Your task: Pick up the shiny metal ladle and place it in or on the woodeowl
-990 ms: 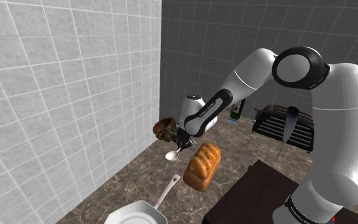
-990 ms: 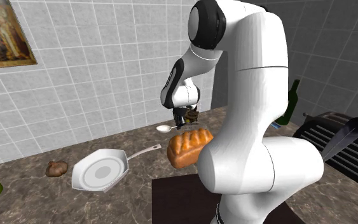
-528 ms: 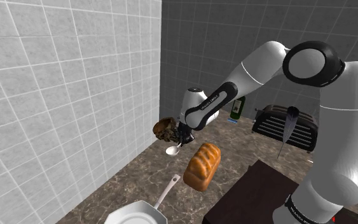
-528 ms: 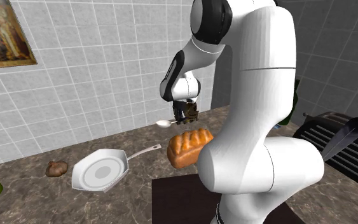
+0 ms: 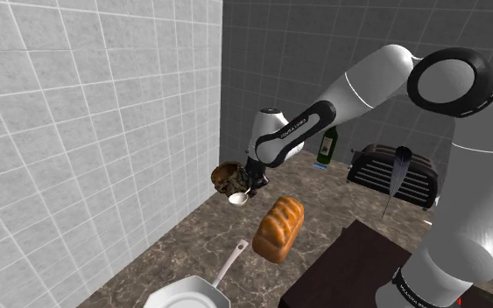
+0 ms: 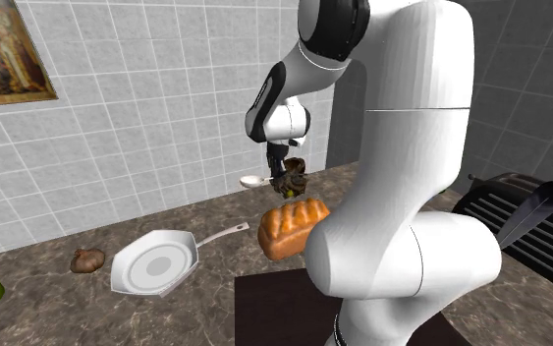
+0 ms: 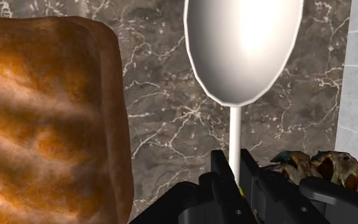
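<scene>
My gripper (image 7: pixel 234 170) pinches the ladle (image 7: pixel 241 51), aloft just beside the bowl (image 5: pixel 227 178); placing it inside is left.

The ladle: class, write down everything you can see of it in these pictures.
The ladle is drawn pale white-grey with a soft sheen: a smooth oval bowl on a thin, straight handle. The gripper is shut on the handle, its two black fingers clasping it, so the bowl end points away from the hand. It hangs in the air above the dark marbled counter, between the brown loaf and the dark brown bowl, touching only the fingers as far as shows.
</scene>
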